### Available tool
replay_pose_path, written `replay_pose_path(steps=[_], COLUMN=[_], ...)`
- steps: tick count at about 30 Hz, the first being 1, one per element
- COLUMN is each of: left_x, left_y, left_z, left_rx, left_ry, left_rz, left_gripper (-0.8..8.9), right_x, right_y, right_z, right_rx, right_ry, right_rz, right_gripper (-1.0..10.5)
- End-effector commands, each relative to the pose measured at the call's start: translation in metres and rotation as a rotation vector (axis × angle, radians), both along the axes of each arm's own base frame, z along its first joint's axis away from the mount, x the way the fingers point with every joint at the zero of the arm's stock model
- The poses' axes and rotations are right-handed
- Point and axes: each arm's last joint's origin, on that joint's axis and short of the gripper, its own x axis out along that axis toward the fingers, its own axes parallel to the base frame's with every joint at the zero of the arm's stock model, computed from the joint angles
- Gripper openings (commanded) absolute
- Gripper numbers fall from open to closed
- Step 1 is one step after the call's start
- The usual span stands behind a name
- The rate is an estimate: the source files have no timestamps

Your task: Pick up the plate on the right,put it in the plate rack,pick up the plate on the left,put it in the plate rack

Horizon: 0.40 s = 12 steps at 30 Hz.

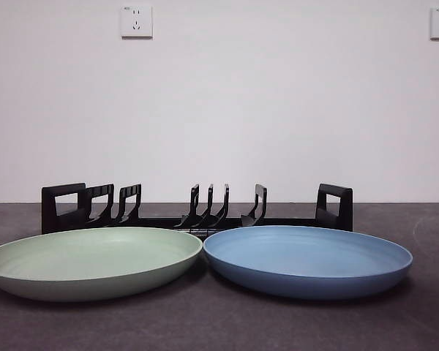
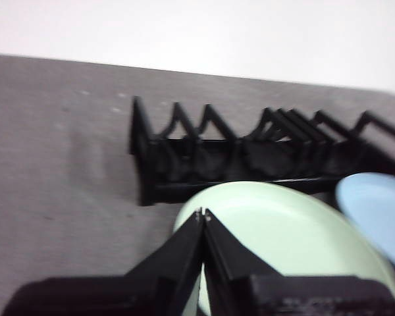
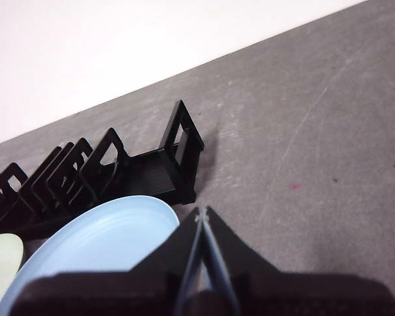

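Observation:
A pale green plate (image 1: 91,261) lies flat at the front left of the dark table, and a blue plate (image 1: 307,258) lies flat at the front right, their rims nearly touching. Behind them stands the long black plate rack (image 1: 197,210), no plate in its slots. My left gripper (image 2: 203,214) hovers shut above the near edge of the green plate (image 2: 283,230), with the rack (image 2: 250,158) beyond it. My right gripper (image 3: 201,214) is shut above the edge of the blue plate (image 3: 112,240), well short of the rack's end handle (image 3: 181,148). Neither arm shows in the front view.
The dark grey table (image 1: 424,322) runs to a white wall with two power sockets (image 1: 136,21). Bare tabletop lies to the right of the rack (image 3: 316,151) and to its left (image 2: 59,145).

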Motion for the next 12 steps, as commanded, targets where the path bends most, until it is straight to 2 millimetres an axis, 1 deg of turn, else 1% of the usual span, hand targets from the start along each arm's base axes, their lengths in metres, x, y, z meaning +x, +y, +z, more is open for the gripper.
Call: replay_pose_path(steps=[1, 7, 12], left_x=[-0.001, -0.001, 0.008], left_y=[0.000, 0.000, -0.001], left_z=[0.002, 0.022, 0.040], left_rx=[-0.095, -0.087, -0.073], left_ry=[0.031, 0.065, 0.129], left_rz=[-0.001, 0.009, 0.009], left_gripper=[-0.07, -0.06, -0.06], right_x=[0.000, 0.007, 0.022], right_y=[0.000, 0.001, 0.002], right_z=[0.006, 0.015, 0.025], right_rx=[0.052, 0.046, 0.008], right_ry=[0.008, 0.097, 0.209], right_rz=[-0.012, -0.014, -0.009], right_gripper=[-0.1, -0.1, -0.1])
